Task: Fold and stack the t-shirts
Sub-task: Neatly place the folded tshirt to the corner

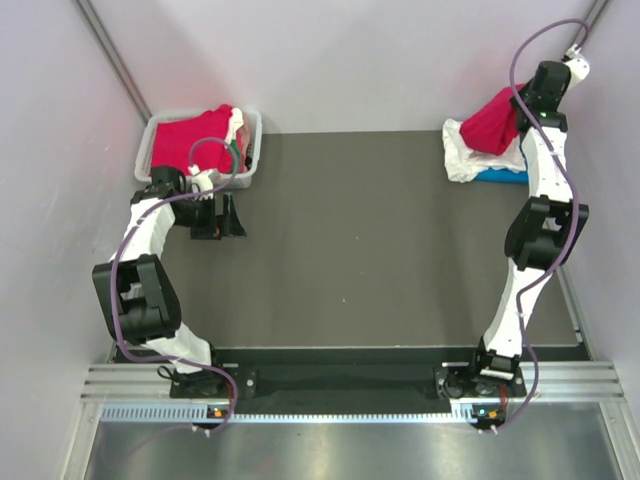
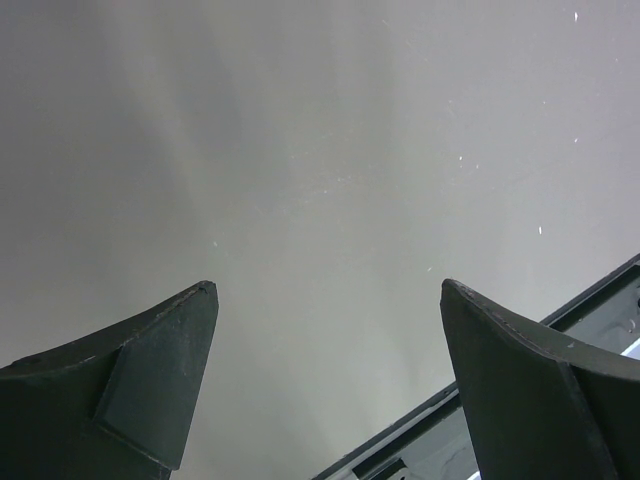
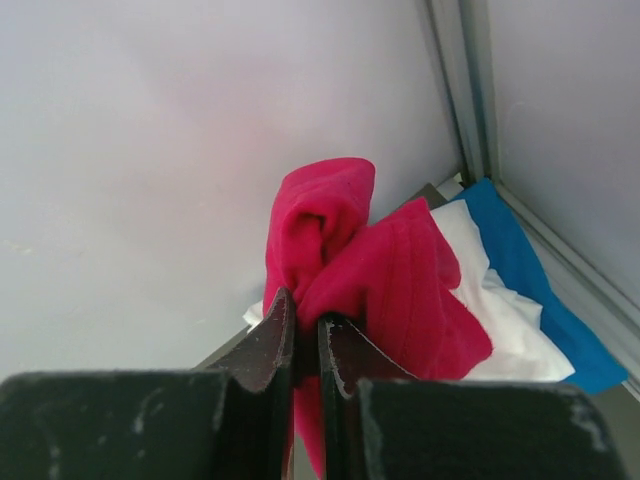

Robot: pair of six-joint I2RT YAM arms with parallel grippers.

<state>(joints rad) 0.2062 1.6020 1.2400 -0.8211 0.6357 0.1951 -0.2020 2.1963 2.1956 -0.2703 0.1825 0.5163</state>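
Right gripper (image 3: 300, 322) clamped on red t-shirt (image 3: 400, 285); left gripper (image 2: 325, 295) wide, empty. We feared bunched cloth dragging white t-shirt (image 3: 505, 315) askew.

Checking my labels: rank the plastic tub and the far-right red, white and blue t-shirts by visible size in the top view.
1. the plastic tub
2. the red t-shirt, pinched in the right gripper, and the white t-shirt: too alike to rank
3. the blue t-shirt, only a sliver showing

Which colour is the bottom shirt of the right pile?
Blue; the bottom shirt shows best in the right wrist view.
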